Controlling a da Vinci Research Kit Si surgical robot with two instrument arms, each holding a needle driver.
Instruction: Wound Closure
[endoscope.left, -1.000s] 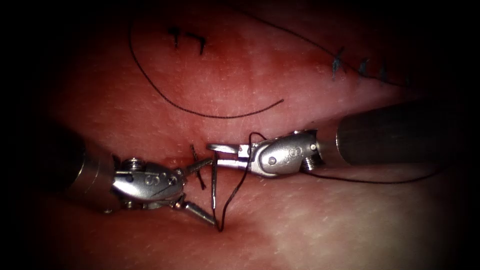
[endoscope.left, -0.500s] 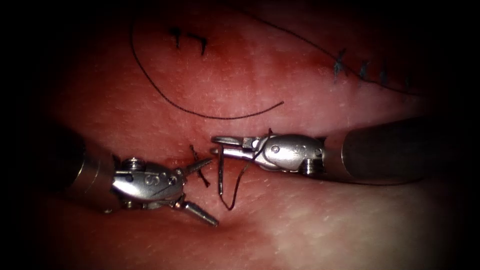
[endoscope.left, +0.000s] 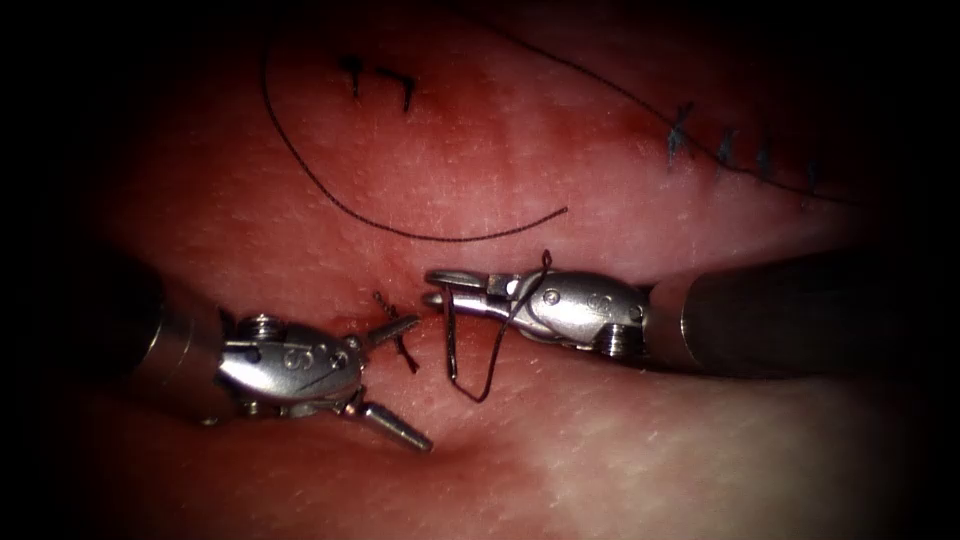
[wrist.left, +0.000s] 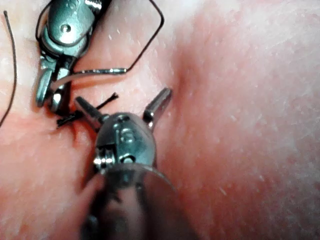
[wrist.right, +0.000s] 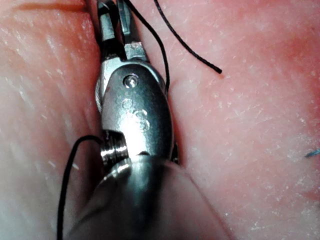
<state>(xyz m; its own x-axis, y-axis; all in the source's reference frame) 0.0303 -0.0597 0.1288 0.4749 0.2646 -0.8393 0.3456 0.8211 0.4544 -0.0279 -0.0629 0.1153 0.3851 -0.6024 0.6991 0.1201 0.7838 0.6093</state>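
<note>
In the endoscope view, the left tool (endoscope.left: 400, 383) bore an embossed mark on its wrist housing that read like an "S", and the right tool (endoscope.left: 436, 288) carried small stamped characters too faint to read. The left tool's jaws were spread wide, one pointing up toward the cut, the other down over the tissue (endoscope.left: 620, 450), with nothing between them. The right tool's jaws were pressed together on the needle (endoscope.left: 449, 340) near one end of its curve. The needle hung down from that grip as a thin dark-grey arc, clear of the tissue, just right of the cut (endoscope.left: 395, 335). Dark thread (endoscope.left: 500, 345) ran from the needle's lower end up over the right tool's wrist. A short cut end of thread (endoscope.left: 400, 345) stood at the cut beside the left tool's upper jaw. A long loose strand (endoscope.left: 400, 228) curved across the tissue farther back, and blue-black marks (endoscope.left: 380, 80) sat beyond it.

In the left wrist view, the left tool (wrist.left: 123, 107) showed its jaws wide apart and empty, a short thread end (wrist.left: 95, 107) touching one jaw. The right tool (wrist.left: 47, 97) pinched the needle (wrist.left: 95, 72), a bright curved wire lying above the tissue (wrist.left: 240, 125).

In the right wrist view, the right tool (wrist.right: 114, 27) had three small round stamped marks on its housing, none legible. Its jaws were closed; thread (wrist.right: 160, 50) passed beside them over the tissue (wrist.right: 250, 150).
</note>
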